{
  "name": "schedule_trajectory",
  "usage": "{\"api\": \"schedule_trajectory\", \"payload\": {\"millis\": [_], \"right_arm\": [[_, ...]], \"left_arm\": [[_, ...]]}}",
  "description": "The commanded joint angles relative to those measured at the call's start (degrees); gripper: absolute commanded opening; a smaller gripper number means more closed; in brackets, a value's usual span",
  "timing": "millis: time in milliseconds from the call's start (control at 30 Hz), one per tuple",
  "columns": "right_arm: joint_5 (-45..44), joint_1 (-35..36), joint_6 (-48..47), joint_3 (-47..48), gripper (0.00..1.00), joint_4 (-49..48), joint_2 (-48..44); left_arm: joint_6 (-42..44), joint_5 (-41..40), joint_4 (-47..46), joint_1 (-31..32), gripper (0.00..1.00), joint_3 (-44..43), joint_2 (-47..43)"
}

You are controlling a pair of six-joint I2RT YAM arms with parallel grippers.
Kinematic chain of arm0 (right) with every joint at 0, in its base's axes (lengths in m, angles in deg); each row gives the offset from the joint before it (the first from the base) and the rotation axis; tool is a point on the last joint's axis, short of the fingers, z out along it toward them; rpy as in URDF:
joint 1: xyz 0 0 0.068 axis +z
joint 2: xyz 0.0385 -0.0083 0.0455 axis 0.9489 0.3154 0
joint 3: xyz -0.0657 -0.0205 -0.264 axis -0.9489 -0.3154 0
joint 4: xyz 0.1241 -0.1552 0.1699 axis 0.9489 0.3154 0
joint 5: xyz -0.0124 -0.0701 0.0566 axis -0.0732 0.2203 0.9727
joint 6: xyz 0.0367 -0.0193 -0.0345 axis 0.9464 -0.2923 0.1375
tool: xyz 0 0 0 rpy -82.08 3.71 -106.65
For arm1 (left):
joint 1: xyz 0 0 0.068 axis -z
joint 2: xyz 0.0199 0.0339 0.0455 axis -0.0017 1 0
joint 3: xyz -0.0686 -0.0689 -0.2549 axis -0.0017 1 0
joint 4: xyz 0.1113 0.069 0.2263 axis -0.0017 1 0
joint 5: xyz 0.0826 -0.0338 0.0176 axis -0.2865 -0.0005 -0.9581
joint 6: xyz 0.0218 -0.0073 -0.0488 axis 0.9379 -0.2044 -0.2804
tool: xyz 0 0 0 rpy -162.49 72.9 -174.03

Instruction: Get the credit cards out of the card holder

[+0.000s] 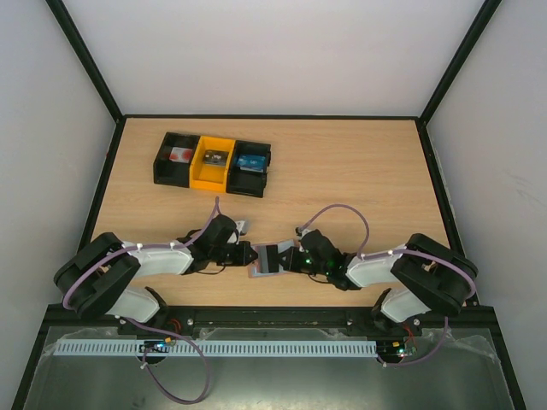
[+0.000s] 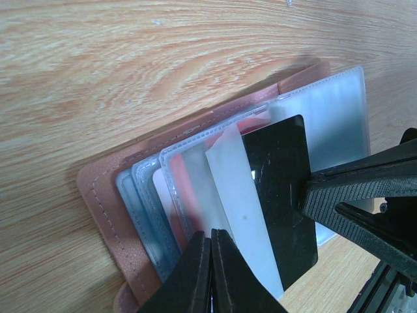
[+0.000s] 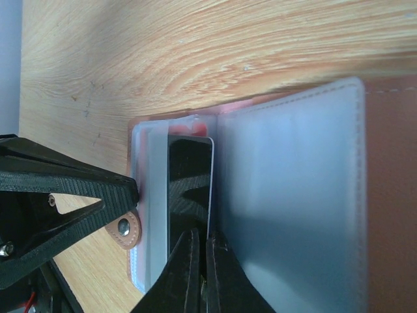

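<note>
The card holder (image 1: 267, 259) lies open on the table between my two grippers, mauve-brown outside (image 2: 98, 195) with clear sleeves inside (image 3: 293, 195). A black credit card (image 2: 280, 189) sticks partway out of a sleeve. My right gripper (image 3: 202, 236) is shut on that card's edge (image 3: 189, 176); its fingers (image 2: 352, 182) come in from the right in the left wrist view. A pinkish-red card (image 2: 184, 195) shows inside a sleeve. My left gripper (image 2: 212, 233) is shut on a sleeve panel of the holder. Its fingers (image 3: 78, 186) meet the holder's left edge.
A row of three bins stands at the back left: black (image 1: 177, 159), yellow (image 1: 212, 162), black (image 1: 252, 162), each with something small inside. Both arms lie low along the near table edge, the left gripper (image 1: 246, 254) and the right gripper (image 1: 293, 259) almost touching.
</note>
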Motion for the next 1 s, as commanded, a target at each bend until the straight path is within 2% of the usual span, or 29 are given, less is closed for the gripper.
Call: {"api": "schedule_trajectory", "payload": {"millis": [0, 400, 567, 867, 967], "right_arm": [[-1.19, -0.45, -0.91, -1.44, 0.02, 1.24, -0.89], [-1.90, -0.79, -2.23, -3.97, 0.02, 1.05, -5.16], [-2.24, -0.82, -2.58, -4.42, 0.02, 2.57, -6.87], [-3.52, -0.81, -7.98, -5.58, 0.02, 4.15, -11.83], [-4.22, -0.82, -10.99, -5.43, 0.02, 5.72, -15.44]], "left_arm": [[0.07, -2.37, 3.51, 0.44, 0.03, 1.59, 0.39], [-0.31, -2.70, 3.75, 0.42, 0.03, 1.58, -0.85], [-1.06, -2.45, 3.74, 0.41, 0.09, 1.30, -1.89], [-3.82, -2.45, 4.84, 0.39, 0.44, -0.64, -7.01], [-5.77, -2.88, 5.54, 0.44, 0.59, -1.03, -10.40]]}}
